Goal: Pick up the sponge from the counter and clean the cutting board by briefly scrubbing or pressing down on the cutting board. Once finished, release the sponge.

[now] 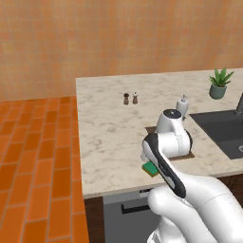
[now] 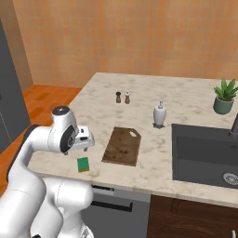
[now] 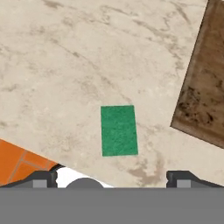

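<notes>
From the left base view, my own white arm covers most of the flat dark-brown wooden cutting board (image 1: 188,154) and just an edge of the small green-topped sponge (image 1: 150,168). In the hand view, the pincer (image 3: 112,178) shows me just its two tips, spread wide, and the board beyond it to the right runs off the frame. The dark sink basin (image 2: 204,155) is cropped, as is the dark faucet (image 2: 234,125).

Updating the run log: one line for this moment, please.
phase: approach | gripper: open, above sponge | sponge: flat on counter, untouched | cutting board: bare, beside sponge
</notes>
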